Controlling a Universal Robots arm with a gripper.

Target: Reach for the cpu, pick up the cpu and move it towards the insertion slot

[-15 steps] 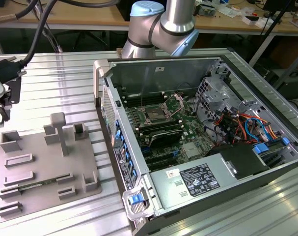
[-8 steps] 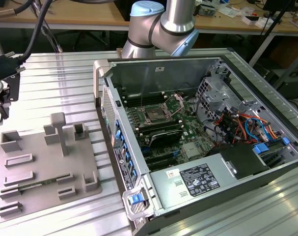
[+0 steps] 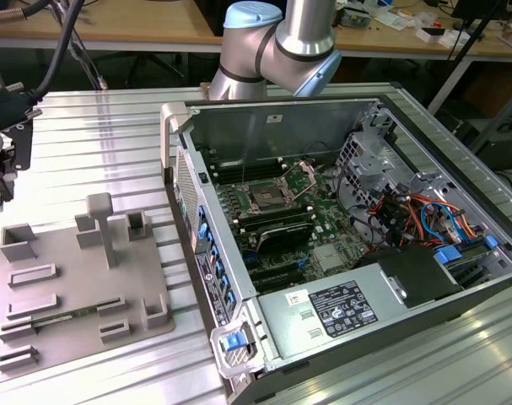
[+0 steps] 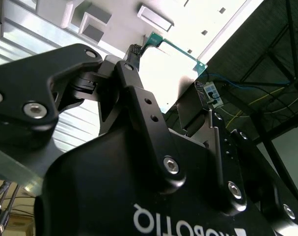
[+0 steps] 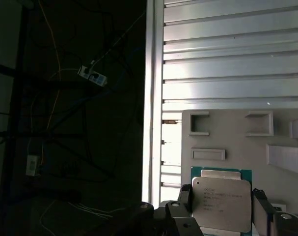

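Between the jaws sits the cpu [image 5: 221, 204], pinched tight at its sides, likely so the gripper [image 5: 222, 191] won't drop it; the grey tray [image 5: 212, 132] lies beyond.

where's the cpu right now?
In the first wrist view the cpu sits between the jaws of the gripper, over the grey tray on the ribbed metal table.

A ribbed aluminium table [image 3: 95, 143] spans the lower and left parts of the exterior view, brightly lit. A wooden workbench [image 3: 137, 25] runs along the upper edge, cluttered at the upper right. In the first wrist view, a dark floor [image 5: 65, 147] carries loose cables [image 5: 114, 42].
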